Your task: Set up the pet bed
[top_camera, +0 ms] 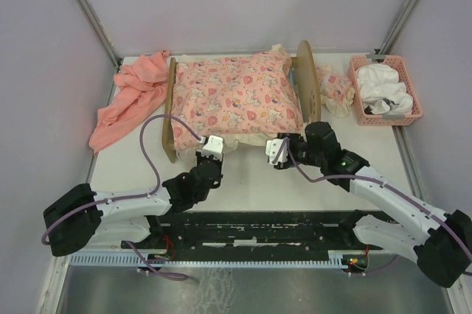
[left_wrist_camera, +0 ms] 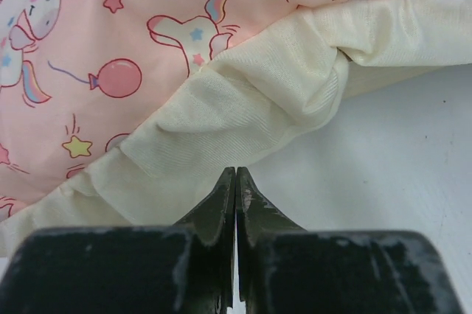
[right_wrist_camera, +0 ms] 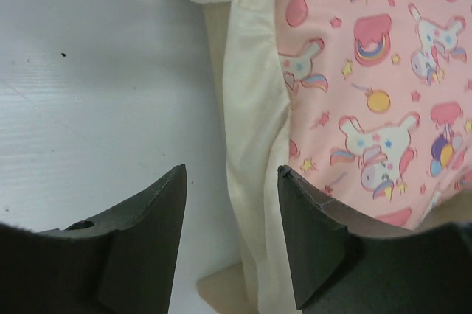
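The pet bed [top_camera: 307, 78] is a light-wood frame at the table's back, headboard on the right. Its base is hidden under a pink unicorn-print cushion [top_camera: 236, 93] with a cream border. My left gripper [top_camera: 212, 144] is shut at the cushion's near edge. In the left wrist view its tips [left_wrist_camera: 236, 172] touch the cream border [left_wrist_camera: 243, 107], with no fabric visible between them. My right gripper [top_camera: 279, 150] is open at the near right corner. In the right wrist view [right_wrist_camera: 232, 174] it straddles the cream border [right_wrist_camera: 254, 130], with a bit of wood frame [right_wrist_camera: 217, 292] below.
A salmon-pink cloth [top_camera: 133, 96] lies left of the bed. A pink plastic basket [top_camera: 412, 95] with white cloths stands at the back right. A small ruffled pink pillow [top_camera: 335, 91] lies between the headboard and the basket. Grey walls enclose the white table [top_camera: 243, 181].
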### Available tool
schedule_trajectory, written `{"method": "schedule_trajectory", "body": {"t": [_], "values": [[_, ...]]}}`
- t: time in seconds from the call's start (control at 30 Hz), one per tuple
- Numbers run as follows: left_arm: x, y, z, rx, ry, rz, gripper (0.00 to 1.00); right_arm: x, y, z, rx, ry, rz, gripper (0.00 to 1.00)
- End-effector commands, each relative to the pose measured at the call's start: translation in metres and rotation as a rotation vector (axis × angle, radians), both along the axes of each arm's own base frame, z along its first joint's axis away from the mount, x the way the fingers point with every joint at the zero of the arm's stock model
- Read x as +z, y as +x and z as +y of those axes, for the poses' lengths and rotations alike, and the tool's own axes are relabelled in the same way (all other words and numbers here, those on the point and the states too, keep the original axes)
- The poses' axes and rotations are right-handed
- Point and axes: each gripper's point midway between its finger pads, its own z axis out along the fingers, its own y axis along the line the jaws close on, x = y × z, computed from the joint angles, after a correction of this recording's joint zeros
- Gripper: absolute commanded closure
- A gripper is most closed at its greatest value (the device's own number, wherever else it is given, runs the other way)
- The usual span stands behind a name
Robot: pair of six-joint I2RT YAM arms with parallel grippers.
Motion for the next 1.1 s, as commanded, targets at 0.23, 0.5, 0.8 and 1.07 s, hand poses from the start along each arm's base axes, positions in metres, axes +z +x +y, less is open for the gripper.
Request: {"method": "schedule_trajectory", "body": {"t": [0.23,0.5,0.8,1.07], "values": [[0.024,-0.009,-0.017,-0.07,-0.241,-0.029,0.6,-0.011,0.033,0.036,0.123,-0.232,-0.343,0.37],[0.029,-0.012,-0.009,-0.063,-0.307,-0.061,0.52,-0.026,0.058,0.037,0.049,-0.295,-0.449,0.55],[0.042,-0.011,-0.021,-0.103,-0.36,-0.098,0.47,-0.014,0.042,0.042,0.05,-0.183,-0.383,0.98],[0.037,0.008,-0.036,-0.055,-0.311,-0.1,0.44,0.001,0.02,0.049,0.064,-0.048,-0.255,0.98]]}}
